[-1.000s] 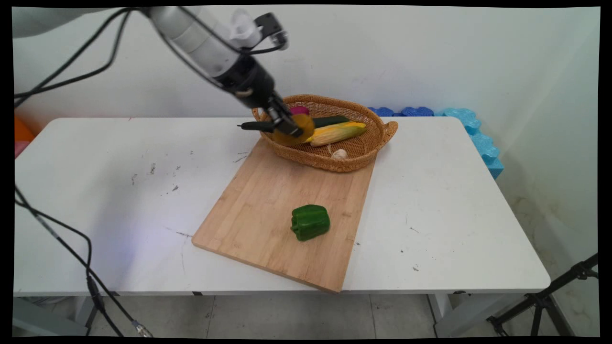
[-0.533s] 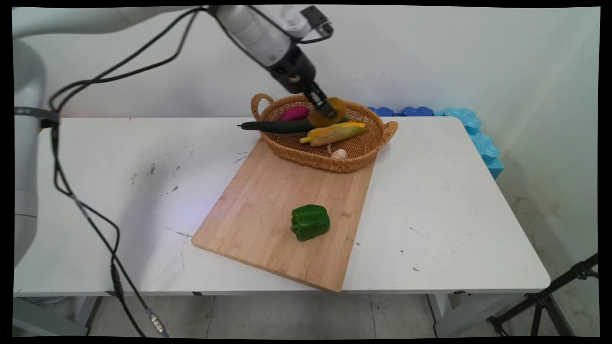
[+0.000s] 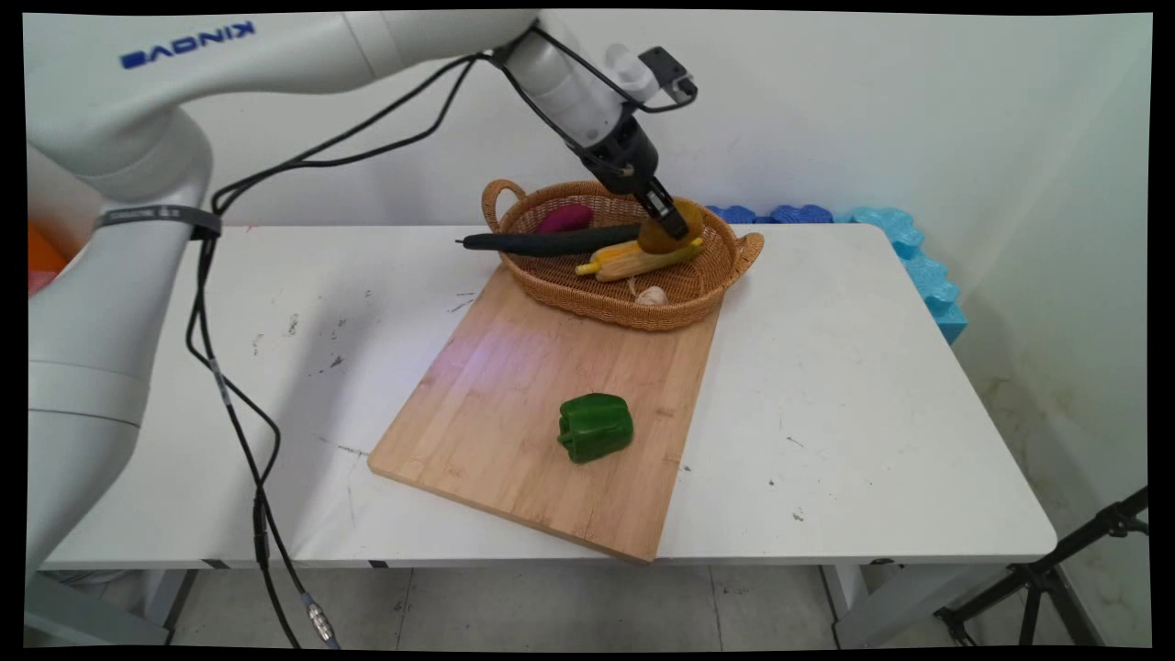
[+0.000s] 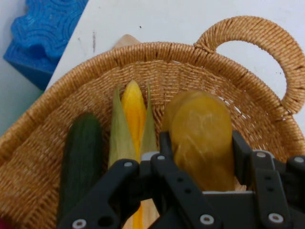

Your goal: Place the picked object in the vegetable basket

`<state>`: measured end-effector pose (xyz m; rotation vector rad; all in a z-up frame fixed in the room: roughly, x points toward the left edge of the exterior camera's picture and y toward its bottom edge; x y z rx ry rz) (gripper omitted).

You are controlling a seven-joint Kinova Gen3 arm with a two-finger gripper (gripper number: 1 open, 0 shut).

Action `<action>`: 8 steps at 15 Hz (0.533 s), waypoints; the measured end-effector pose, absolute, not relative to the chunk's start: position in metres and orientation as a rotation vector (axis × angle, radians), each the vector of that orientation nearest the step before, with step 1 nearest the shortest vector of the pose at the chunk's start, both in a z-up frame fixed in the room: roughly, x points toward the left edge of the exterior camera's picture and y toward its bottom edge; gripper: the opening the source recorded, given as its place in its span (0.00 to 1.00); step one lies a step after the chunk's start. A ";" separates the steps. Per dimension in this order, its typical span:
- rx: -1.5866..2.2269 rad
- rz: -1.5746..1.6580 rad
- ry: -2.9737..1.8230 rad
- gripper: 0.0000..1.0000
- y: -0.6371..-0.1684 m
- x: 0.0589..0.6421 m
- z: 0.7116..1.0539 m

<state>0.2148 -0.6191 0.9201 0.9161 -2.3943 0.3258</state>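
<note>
Over the basket (image 3: pixel 707 285) my arm reaches from the left, the forearm sloping down and to the right so that my gripper (image 3: pixel 668 220) points into the far right part of the bowl. My two fingers (image 4: pixel 240 152) are clamped on a yellow-brown potato (image 3: pixel 679 234), one on each side of it, and from my hand camera it fills the space between them, with the basket's woven wall and one loop handle (image 4: pixel 267 43) beyond it. Just beside the potato lies an ear of corn (image 3: pixel 633 261) with its husk partly open, and next to the corn a dark green cucumber (image 3: pixel 551 243) whose thin end sticks out past the basket's left rim. A purple vegetable (image 3: pixel 565 218) sits at the basket's far left, and a garlic bulb (image 3: pixel 651 296) lies at its near side. The basket stands on the far end of a wooden cutting board (image 3: pixel 496 404), which lies on the white table (image 3: pixel 872 386). Toward the board's near end, well apart from the basket, sits a green bell pepper (image 3: pixel 595 427). Black cables (image 3: pixel 229 404) hang from my arm to the left of the basket. Behind the basket, blue foam pieces (image 3: pixel 904 243) rest along the wall.
</note>
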 end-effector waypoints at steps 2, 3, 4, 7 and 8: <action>0.915 0.313 -2.402 0.00 -0.626 0.209 0.910; 0.913 0.308 -2.406 0.00 -0.630 0.206 0.906; 0.912 0.304 -2.409 0.00 -0.632 0.203 0.902; 0.906 0.297 -2.413 0.00 -0.636 0.198 0.896; 0.904 0.295 -2.414 1.00 -0.637 0.196 0.894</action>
